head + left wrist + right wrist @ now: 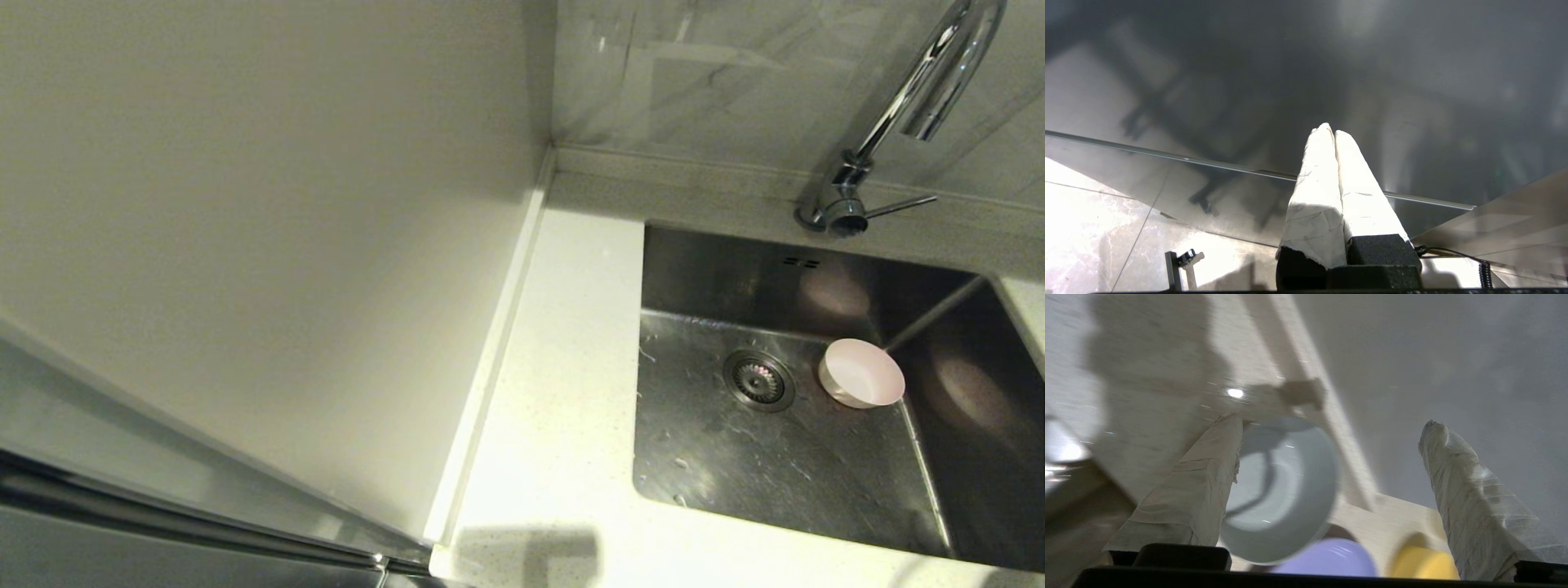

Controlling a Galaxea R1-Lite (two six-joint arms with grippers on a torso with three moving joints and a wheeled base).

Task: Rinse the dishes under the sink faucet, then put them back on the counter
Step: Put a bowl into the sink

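Note:
A small pale pink bowl point(861, 373) stands upright in the steel sink point(718, 457), next to the drain strainer point(758, 380). The chrome faucet point(906, 106) curves over the basin's far side, its lever point(898, 206) pointing right. No water runs. Neither arm shows in the head view. In the right wrist view my right gripper point(1331, 421) is open wide above the white counter point(1167, 375). The pale blue-grey bowl point(1286, 486) lies between its fingers, and one finger point(1208, 477) overlaps the rim. The lilac plate point(1327, 557) sits beside that bowl. My left gripper point(1331, 130) is shut and empty, away from the sink.
A yellow object point(1423, 563) lies on the counter near the lilac plate. A plain beige wall panel point(269, 245) rises left of the counter strip point(563, 367). A marbled backsplash point(735, 73) stands behind the faucet. The left wrist view shows floor tiles point(1094, 228) and a steel panel.

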